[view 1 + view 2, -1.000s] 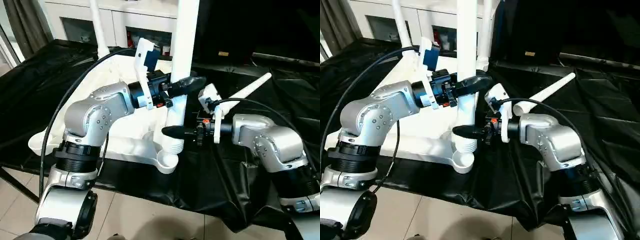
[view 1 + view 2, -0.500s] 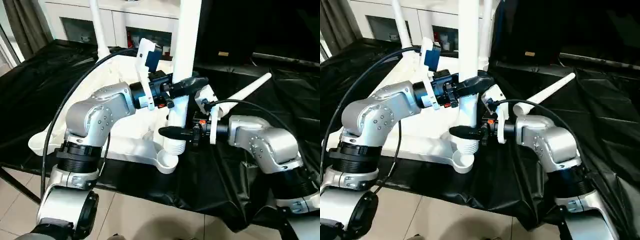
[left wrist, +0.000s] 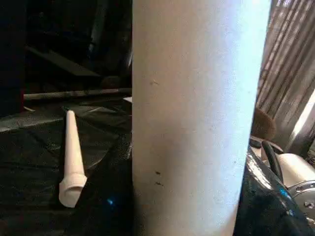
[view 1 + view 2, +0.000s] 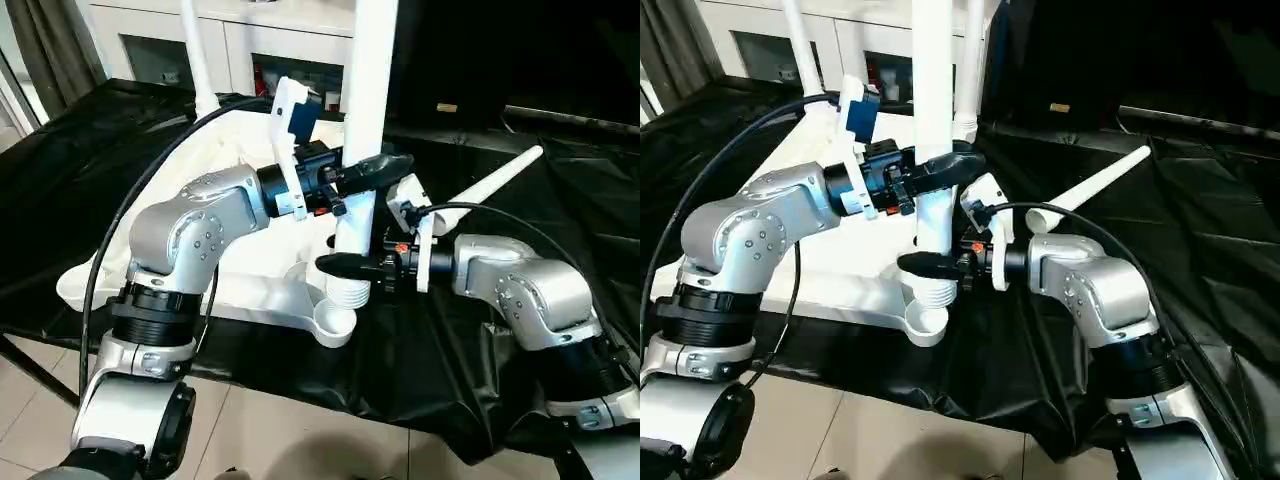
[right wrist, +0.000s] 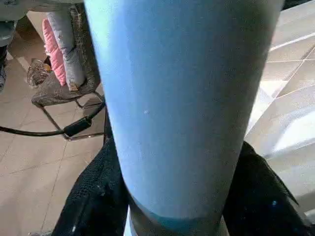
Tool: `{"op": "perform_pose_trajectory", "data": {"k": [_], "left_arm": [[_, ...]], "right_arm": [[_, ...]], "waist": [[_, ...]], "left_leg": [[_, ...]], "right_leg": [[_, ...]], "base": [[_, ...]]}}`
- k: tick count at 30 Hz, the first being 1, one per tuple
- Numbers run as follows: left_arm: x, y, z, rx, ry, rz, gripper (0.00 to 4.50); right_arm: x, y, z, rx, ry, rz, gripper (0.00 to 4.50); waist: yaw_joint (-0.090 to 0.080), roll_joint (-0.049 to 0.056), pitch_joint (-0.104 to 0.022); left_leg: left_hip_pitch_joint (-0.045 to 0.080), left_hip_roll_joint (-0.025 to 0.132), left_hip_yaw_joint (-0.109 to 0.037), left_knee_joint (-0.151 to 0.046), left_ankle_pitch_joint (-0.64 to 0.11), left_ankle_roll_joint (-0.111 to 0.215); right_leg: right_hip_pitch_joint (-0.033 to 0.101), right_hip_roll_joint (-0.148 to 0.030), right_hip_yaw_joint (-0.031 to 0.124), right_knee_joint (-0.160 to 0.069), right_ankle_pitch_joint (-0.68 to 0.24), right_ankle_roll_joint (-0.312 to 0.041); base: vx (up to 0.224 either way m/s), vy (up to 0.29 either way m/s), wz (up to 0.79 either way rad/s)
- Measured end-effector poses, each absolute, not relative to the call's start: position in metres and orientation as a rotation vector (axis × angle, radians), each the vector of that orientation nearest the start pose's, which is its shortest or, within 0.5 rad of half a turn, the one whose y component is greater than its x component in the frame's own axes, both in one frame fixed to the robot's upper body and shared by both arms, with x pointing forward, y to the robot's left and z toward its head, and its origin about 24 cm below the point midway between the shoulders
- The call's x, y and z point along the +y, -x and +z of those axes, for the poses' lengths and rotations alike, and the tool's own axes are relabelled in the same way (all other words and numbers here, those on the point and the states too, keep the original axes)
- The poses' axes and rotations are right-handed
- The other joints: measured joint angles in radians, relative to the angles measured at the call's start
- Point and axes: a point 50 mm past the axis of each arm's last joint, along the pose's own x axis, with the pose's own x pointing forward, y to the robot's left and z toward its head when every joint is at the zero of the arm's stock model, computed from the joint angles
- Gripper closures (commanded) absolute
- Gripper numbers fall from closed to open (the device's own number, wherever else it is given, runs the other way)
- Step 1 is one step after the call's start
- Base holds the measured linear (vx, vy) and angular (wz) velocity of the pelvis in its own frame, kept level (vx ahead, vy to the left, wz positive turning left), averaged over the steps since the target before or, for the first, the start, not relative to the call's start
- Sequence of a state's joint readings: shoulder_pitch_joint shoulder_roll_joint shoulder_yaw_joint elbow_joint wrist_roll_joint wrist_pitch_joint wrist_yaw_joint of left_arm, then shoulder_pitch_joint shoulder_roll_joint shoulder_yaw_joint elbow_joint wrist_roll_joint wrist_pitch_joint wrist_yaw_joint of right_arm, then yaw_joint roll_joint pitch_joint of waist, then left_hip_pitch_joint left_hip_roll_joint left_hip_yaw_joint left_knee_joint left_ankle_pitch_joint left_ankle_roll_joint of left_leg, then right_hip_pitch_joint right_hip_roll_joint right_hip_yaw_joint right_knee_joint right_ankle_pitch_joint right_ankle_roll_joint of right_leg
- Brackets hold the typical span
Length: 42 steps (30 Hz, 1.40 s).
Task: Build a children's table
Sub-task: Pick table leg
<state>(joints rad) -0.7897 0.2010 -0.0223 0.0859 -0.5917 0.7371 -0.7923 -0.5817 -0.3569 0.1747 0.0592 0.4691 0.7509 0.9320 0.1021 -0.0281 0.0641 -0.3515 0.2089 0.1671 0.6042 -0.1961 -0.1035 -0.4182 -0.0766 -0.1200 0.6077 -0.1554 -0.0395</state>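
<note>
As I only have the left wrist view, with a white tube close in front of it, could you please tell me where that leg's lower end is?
Observer: The upright leg has its threaded end at the near corner socket of the upturned table top, with threads showing above the rim.
Operator: Thank you. Where is the other arm?
Observer: The right gripper is at the same leg, below the left gripper and just above the threads.
Operator: Are any other legs mounted?
Observer: Two more legs stand upright at the far side of the top.
</note>
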Motion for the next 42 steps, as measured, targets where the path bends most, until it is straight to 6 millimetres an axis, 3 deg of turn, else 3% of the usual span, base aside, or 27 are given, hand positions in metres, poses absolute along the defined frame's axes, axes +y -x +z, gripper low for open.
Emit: {"op": "perform_pose_trajectory", "data": {"k": [3, 9, 15, 20, 26, 29, 32, 35, 36, 38, 41, 42], "left_arm": [[0.071, -0.325, 0.204, 0.018, 0.242, -1.231, 1.95], [0.069, -0.328, 0.203, -0.010, 0.247, -1.192, 1.47], [0.071, -0.336, 0.209, -0.145, 0.324, -1.105, 1.44], [0.078, -0.340, 0.226, -0.269, 0.427, -1.036, 1.44], [0.096, -0.342, 0.239, -0.391, 0.569, -0.936, 1.44], [0.111, -0.345, 0.240, -0.415, 0.497, -0.863, 1.44], [0.131, -0.344, 0.224, -0.351, 0.185, -0.828, 1.44], [0.144, -0.334, 0.174, -0.112, -0.224, -0.957, 1.44], [0.148, -0.328, 0.148, 0.015, -0.284, -1.023, 1.44], [0.150, -0.318, 0.119, 0.150, -0.282, -1.111, 1.44], [0.144, -0.306, 0.103, 0.256, -0.315, -1.261, 1.44], [0.145, -0.304, 0.101, 0.278, -0.348, -1.299, 1.73]], "right_arm": [[-0.100, -0.304, 0.128, 0.334, -0.093, 1.238, 2.54], [-0.096, -0.304, 0.120, 0.331, -0.147, 1.178, 2.57], [-0.092, -0.308, 0.122, 0.271, -0.193, 1.092, 2.57], [-0.091, -0.313, 0.118, 0.238, -0.226, 1.007, 2.57], [-0.094, -0.326, 0.121, 0.156, -0.305, 0.834, 2.57], [-0.101, -0.334, 0.124, 0.105, -0.305, 0.700, 2.57], [-0.113, -0.338, 0.124, 0.059, -0.269, 0.615, 2.57], [-0.127, -0.333, 0.117, 0.068, -0.202, 0.589, 2.57], [-0.133, -0.329, 0.109, 0.096, -0.190, 0.584, 2.57], [-0.138, -0.324, 0.098, 0.140, -0.193, 0.578, 2.57], [-0.130, -0.320, 0.093, 0.159, -0.187, 0.632, 2.57], [-0.128, -0.319, 0.094, 0.157, -0.178, 0.654, 2.57]], "waist": [[0.000, 0.000, 0.000], [-0.001, 0.000, 0.000], [-0.001, 0.000, 0.000], [0.000, 0.000, 0.000], [-0.001, 0.000, 0.000], [-0.004, 0.000, 0.000], [-0.014, 0.001, 0.000], [-0.015, 0.001, -0.001], [-0.015, 0.000, -0.001], [-0.013, -0.002, 0.001], [-0.012, -0.004, 0.002], [-0.013, -0.004, 0.002]], "left_leg": [[0.000, 0.000, 0.000, 0.000, 0.000, 0.000], [0.000, 0.000, 0.000, 0.000, 0.000, 0.000], [0.000, 0.000, 0.000, 0.000, 0.000, 0.000], [-0.001, 0.000, 0.000, 0.000, 0.000, 0.000], [0.000, 0.000, 0.000, 0.000, 0.000, 0.000], [0.000, 0.000, 0.000, -0.001, 0.000, 0.000], [0.001, 0.000, 0.000, -0.002, 0.000, -0.001], [0.002, 0.000, 0.000, -0.004, 0.000, 0.000], [0.002, 0.000, 0.000, -0.004, 0.000, 0.000], [0.001, 0.000, 0.000, -0.004, 0.000, -0.001], [0.001, 0.000, 0.001, -0.003, 0.000, -0.001], [0.004, 0.000, 0.001, -0.003, 0.000, -0.001]], "right_leg": [[0.000, 0.000, 0.000, 0.000, 0.000, 0.000], [0.000, 0.000, 0.000, 0.000, 0.000, 0.000], [0.000, 0.000, 0.000, 0.000, 0.000, 0.000], [0.000, 0.000, 0.000, 0.000, 0.000, 0.000], [0.000, 0.000, 0.000, 0.000, 0.000, 0.000], [0.000, 0.000, 0.000, 0.000, 0.000, 0.000], [0.000, 0.000, 0.000, 0.000, 0.000, 0.001], [0.001, 0.000, 0.001, -0.001, -0.002, 0.002], [0.000, 0.000, 0.001, -0.001, -0.002, 0.002], [-0.002, 0.000, 0.001, 0.000, -0.002, 0.002], [-0.002, 0.000, 0.002, 0.002, -0.001, 0.000], [0.000, 0.000, 0.002, 0.002, -0.001, 0.000]], "base": [[0.000, 0.000, 0.00], [0.000, 0.000, 0.00], [0.000, 0.000, 0.00], [0.000, 0.000, 0.00], [0.000, 0.000, 0.00], [0.000, 0.000, 0.00], [0.000, 0.000, 0.00], [0.000, 0.000, 0.00], [0.000, 0.000, 0.00], [0.000, 0.000, 0.00], [0.000, 0.000, 0.00], [0.000, 0.000, 0.00]]}}
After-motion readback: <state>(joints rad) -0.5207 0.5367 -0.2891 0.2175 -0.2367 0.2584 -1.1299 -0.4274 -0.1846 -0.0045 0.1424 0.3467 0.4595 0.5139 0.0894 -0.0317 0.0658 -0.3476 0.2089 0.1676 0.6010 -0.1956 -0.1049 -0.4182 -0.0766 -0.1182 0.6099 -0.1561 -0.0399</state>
